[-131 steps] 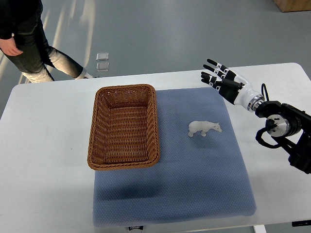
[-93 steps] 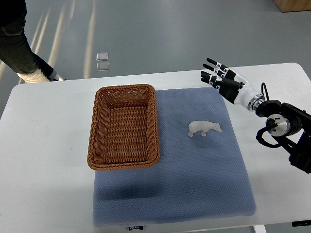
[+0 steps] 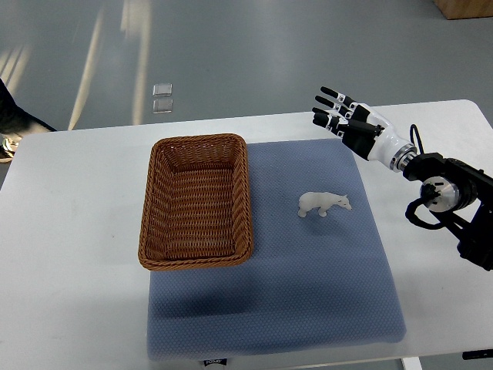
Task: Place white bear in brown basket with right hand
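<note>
White table (image 3: 77, 223) under blue mat (image 3: 308, 293): brown basket (image 3: 196, 202) at 9 o'clock, white bear (image 3: 323, 203) central, right robot hand (image 3: 343, 119) at 2 o'clock.
Fingers spread, holding nothing; the small, smooth bear may tip or slip if the grasp closes off-centre.

So it's a white table (image 3: 69, 231) with rounded corners, sitting on a grey floor (image 3: 254, 54); a blue-grey mat (image 3: 308, 293) covers the middle and runs down to the near edge; the brown basket (image 3: 196, 202) rests mostly on the mat's left part, its left side hanging over onto bare tabletop; the white bear (image 3: 323, 203) stands on the mat right of the basket, a bit apart from it.
</note>
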{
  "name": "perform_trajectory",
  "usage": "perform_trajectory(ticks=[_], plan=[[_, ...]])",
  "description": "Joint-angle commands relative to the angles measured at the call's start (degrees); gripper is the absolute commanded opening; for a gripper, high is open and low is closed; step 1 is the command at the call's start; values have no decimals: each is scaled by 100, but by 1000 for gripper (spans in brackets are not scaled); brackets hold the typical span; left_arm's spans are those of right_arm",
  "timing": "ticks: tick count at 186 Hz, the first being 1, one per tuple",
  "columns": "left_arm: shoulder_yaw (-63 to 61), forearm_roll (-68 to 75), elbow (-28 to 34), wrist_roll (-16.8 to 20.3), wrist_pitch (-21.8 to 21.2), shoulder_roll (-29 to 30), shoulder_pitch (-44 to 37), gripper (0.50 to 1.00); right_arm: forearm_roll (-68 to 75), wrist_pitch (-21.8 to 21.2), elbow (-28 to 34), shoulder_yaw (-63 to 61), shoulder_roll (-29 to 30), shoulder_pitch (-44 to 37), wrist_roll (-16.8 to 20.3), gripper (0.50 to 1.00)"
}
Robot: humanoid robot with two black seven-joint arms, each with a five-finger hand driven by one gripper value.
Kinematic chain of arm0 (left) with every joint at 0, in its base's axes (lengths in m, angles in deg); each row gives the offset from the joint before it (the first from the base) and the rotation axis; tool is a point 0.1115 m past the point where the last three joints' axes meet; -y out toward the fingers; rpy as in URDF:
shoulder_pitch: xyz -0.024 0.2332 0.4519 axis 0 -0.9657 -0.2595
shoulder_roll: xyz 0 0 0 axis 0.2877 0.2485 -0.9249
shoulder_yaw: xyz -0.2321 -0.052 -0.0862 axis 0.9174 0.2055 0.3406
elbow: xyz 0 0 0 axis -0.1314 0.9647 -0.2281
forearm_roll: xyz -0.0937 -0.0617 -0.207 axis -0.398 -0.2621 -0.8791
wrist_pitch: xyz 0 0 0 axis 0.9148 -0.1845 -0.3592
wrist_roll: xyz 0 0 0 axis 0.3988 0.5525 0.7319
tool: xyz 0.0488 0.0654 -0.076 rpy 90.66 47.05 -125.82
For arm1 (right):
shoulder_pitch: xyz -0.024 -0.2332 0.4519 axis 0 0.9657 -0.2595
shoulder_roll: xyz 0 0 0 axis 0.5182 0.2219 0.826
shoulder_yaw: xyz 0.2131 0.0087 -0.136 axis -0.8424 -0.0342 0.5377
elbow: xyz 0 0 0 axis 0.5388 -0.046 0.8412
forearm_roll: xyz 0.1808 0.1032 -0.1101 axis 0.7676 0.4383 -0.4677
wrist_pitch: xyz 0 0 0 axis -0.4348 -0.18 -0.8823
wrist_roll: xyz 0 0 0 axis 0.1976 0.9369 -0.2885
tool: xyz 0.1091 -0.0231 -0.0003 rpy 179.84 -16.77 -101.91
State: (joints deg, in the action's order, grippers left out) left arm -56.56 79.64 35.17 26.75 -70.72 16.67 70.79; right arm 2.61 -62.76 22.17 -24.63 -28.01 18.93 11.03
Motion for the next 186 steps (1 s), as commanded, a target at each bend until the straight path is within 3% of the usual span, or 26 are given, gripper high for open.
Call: perform_trajectory(ticks=[1, 18, 54, 104, 129, 186], plan=[[0, -2, -15, 1, -2, 0, 12, 1000, -237, 71, -9, 11, 24, -66, -3, 932], [9, -2, -6, 1, -2, 0, 12, 1000, -746, 247, 0, 2, 6, -145, -30, 930], [0, -2, -6, 1, -2, 0, 12, 1000, -1247, 265, -9, 2, -91, -189, -241, 930], [0, -2, -6, 1, -2, 0, 12, 1000, -1432, 221, -9, 108, -99, -189, -241, 930], [0, -2, -6, 1, -2, 0, 12, 1000, -2487, 186, 0, 108, -337, -198, -241, 932], [0, -2, -6, 1, -2, 0, 12, 1000, -4578, -385, 237, 125, -670, -373, -241, 932]])
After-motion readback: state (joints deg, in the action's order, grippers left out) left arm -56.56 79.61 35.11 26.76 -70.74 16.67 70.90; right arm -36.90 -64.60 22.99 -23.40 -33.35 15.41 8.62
